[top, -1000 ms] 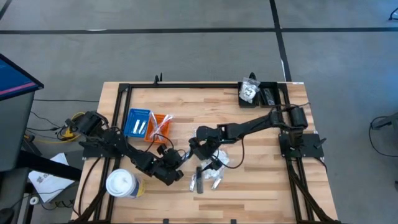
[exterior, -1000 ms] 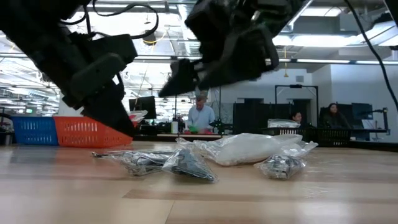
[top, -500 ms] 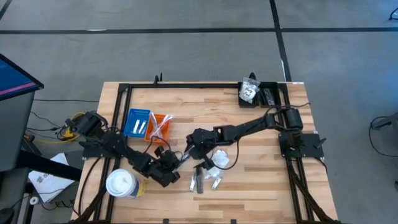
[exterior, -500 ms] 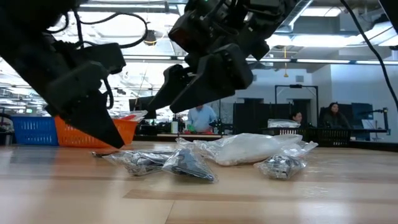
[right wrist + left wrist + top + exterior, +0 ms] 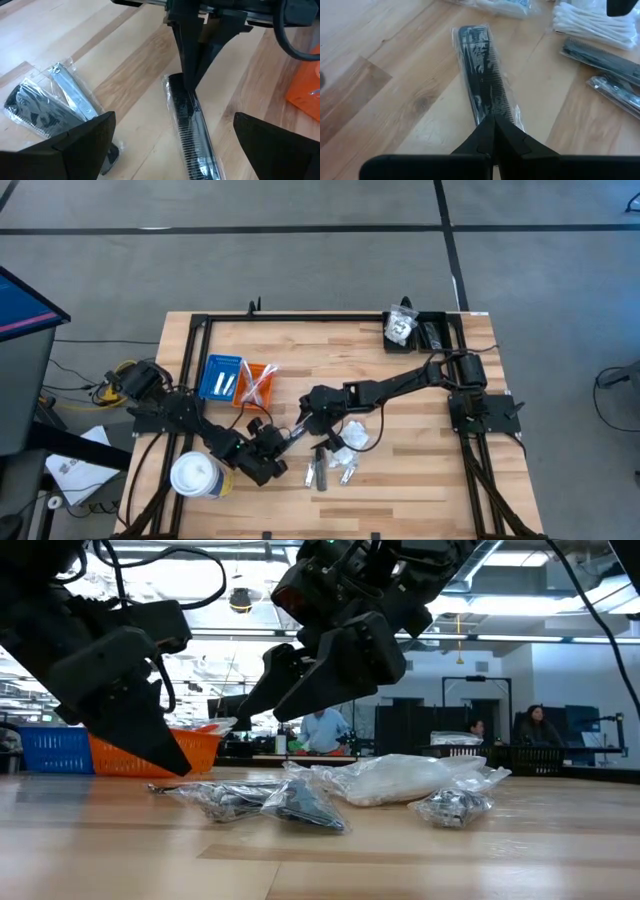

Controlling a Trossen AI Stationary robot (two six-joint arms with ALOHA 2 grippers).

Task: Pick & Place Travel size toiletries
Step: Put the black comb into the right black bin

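A black comb in a clear wrapper (image 5: pixel 482 80) lies flat on the wooden table between my two grippers, also seen in the high view as the comb (image 5: pixel 298 430). My left gripper (image 5: pixel 493 120) is shut, with its tips on the comb's end nearest to it. My right gripper (image 5: pixel 175 150) hovers open above the comb's other end (image 5: pixel 200 155), touching nothing. More travel size toiletries lie beside it: crinkly packets (image 5: pixel 345 442), a packet of white swabs (image 5: pixel 400 780), and wrapped dark combs and a silver one (image 5: pixel 45 105). My left gripper sets its shut fingertips (image 5: pixel 189 75) on top of the wrapped comb, a little in from the end (image 5: pixel 485 107) nearest to it. The fingers slant down from the table's left and lie along the comb. Whether they pinch any wrapper I cannot tell. The comb lies flat on the table.
A blue tray (image 5: pixel 220 378) and an orange tray (image 5: pixel 255 383) stand at the far left, and a big white lidded cup (image 5: pixel 195 475) at the near left. A black bin with packets (image 5: pixel 415 330) sits at the far right corner. People show in the room beyond.
My left gripper has sunk and shifted a little toward the table's left edge, staying shut. My right gripper has swung its open fingers round toward my left gripper and over the comb, then held still.
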